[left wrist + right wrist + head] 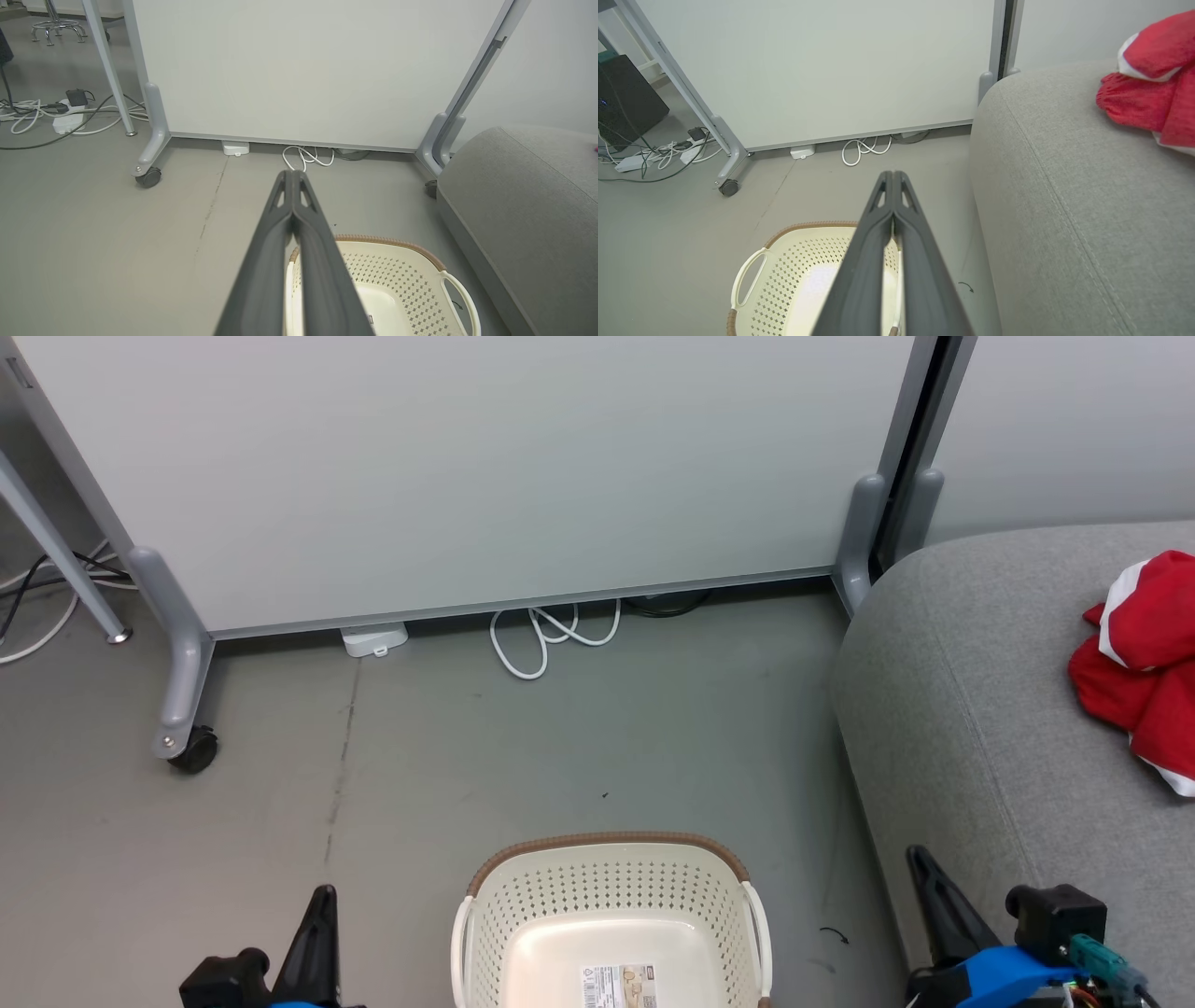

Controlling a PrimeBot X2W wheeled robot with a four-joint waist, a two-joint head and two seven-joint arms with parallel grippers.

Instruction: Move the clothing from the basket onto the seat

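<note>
The clothing [1144,663], red with white panels, lies bunched on the grey seat [971,709] at the right; in the right wrist view the clothing [1153,88] sits at the upper right on the seat [1064,196]. The cream basket [611,919] stands on the floor at the bottom centre, and the part of its inside that shows holds only a paper label. My left gripper [292,173] is shut, empty, hanging left of and above the basket [397,275]. My right gripper [892,173] is shut, empty, between the basket [794,266] and the seat's edge.
A large white panel [467,467] on castor feet [191,747] stands behind the basket. A looped white cable [551,635] and a small white box [375,639] lie at its base. More cables and a power strip [65,121] lie on the floor at far left.
</note>
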